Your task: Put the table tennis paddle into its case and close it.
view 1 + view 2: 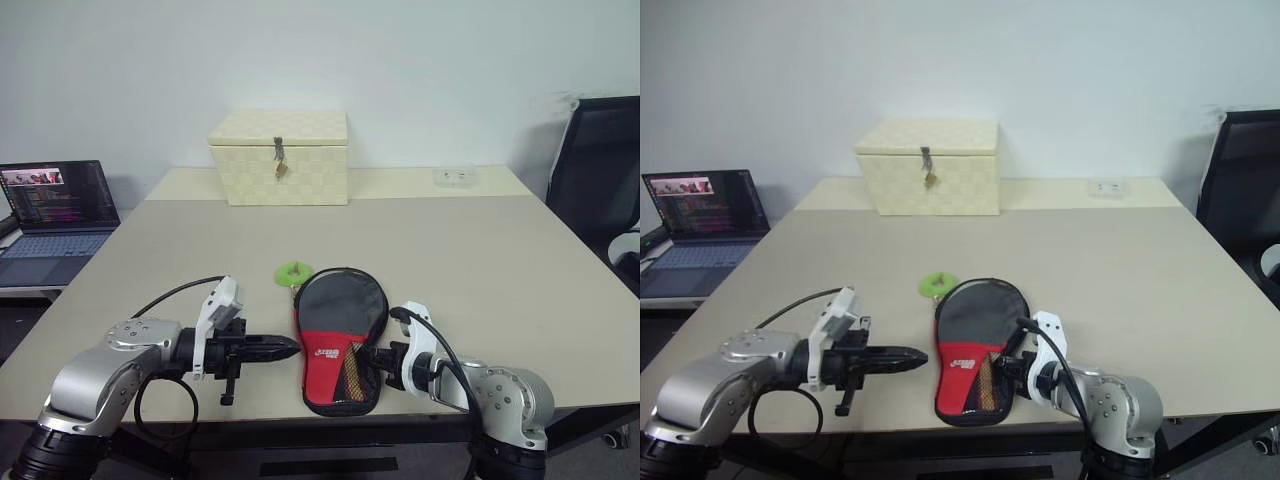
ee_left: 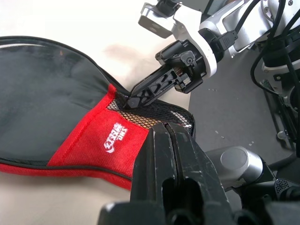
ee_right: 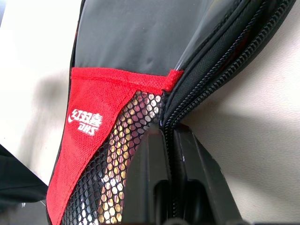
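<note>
— where's the case (image 1: 338, 335) sitting?

— flat on the beige worktop (image 1: 480, 260), close to the near edge, between the two arms. round black end points toward the far side, red narrow end with the white logo (image 1: 327, 352) toward the robot. there's a mesh panel (image 1: 356, 372) on the red part, on the side of the right arm.

— and the table tennis paddle?

— can't make it out as a separate thing. through the mesh something brownish shows, but i couldn't say what it is.

— what's the right pincer (image 2: 133, 98) doing?

— its tips are at the case's edge just where the mesh meets the black zip seam (image 3: 220, 51). from its wrist camera the two black fingers (image 3: 150, 178) look nearly pressed together, with the zip edge running into the thin gap between them. whether it truly pinches the fabric or only touches it, i cannot tell.

— the left one?

— the left pincer (image 1: 285, 348) is pressed together, holding nothing, pointing sideways at the red part of the case, just beside it, not touching as far as i see.

— anything else around?

— a green ring (image 1: 293, 271) lies on the worktop at the case's far left edge. further back a cream box (image 1: 279, 157) with a metal latch, lid down. an open laptop (image 1: 55, 215) off to the left, a black chair (image 1: 600, 180) on the right.
</note>
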You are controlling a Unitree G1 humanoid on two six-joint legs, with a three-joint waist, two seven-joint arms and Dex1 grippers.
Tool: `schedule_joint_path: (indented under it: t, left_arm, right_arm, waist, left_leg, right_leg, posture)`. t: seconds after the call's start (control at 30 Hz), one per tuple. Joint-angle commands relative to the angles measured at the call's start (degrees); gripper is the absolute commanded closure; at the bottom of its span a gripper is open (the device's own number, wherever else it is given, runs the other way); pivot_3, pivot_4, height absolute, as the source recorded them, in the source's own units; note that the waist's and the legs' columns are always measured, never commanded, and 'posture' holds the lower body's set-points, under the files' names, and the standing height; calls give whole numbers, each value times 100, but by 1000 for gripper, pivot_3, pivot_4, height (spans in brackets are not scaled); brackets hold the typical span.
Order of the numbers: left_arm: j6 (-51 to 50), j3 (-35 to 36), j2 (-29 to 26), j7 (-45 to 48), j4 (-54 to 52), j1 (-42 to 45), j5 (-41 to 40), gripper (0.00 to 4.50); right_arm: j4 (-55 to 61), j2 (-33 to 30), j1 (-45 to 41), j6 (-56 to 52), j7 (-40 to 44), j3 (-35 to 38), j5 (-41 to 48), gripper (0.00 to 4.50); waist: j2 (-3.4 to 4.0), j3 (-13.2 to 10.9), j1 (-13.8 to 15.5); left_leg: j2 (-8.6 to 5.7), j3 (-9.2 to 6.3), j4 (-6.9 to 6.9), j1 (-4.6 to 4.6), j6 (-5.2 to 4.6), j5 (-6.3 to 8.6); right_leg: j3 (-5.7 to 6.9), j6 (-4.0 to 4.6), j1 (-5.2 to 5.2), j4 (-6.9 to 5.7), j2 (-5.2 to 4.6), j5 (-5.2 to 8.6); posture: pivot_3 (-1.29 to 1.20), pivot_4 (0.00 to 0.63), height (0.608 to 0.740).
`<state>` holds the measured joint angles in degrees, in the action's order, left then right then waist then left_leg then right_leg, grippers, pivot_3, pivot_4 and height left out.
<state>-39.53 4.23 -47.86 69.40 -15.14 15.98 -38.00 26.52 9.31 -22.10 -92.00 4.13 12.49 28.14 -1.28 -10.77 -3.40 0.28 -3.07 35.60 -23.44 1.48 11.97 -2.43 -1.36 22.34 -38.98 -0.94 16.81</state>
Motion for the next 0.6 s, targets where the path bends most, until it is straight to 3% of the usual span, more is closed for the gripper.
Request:
schedule_joint_path:
  t: [0.03, 0.13, 0.33, 0.53, 0.6]
  left_arm:
    - [98, 60, -49, 16, -40, 28, -16, 4500]
    - [121, 83, -22, -26, -53, -14, -11, 4500]
    - [165, 113, 37, -119, -74, -79, -3, 4500]
    - [201, 165, 106, -283, -107, -140, -24, 4500]
    - [159, 258, 157, -431, -128, -187, -93, 4500]
  right_arm:
    - [76, 276, -45, -50, -149, 213, 208, 3109]
    - [211, 253, -175, -50, -249, 437, 421, 2183]
    - [789, -1153, 202, -50, 115, 79, 1543, 195]
    - [703, -2447, -508, -12, 863, -144, 2094, 44]
    - [559, -2763, -999, 473, 1397, -478, 2115, 44]
  waist:
    - [0, 0, 0]
    - [0, 0, 2]
    - [1, -1, 16]
    - [4, -5, -3]
    - [7, -7, -10]
  left_leg:
    - [0, 0, 0, 0, 0, 0]
    - [1, 0, 0, 0, 0, 0]
    - [-2, 1, 0, -5, 0, 0]
    - [2, 8, 4, -6, -1, 0]
    - [11, 12, 4, -4, -1, 0]
  right_leg:
    - [0, 0, 0, 0, 0, 0]
    - [0, -2, 0, 0, 0, 2]
    - [-1, -8, -1, 9, -3, 5]
    - [-3, -24, 1, 7, 0, 14]
    - [-6, -24, 2, 6, 12, 14]
  posture:
    - [0, 150, 740]
    - [0, 150, 740]
    - [0, 150, 740]
    - [0, 150, 740]
    - [0, 150, 740]
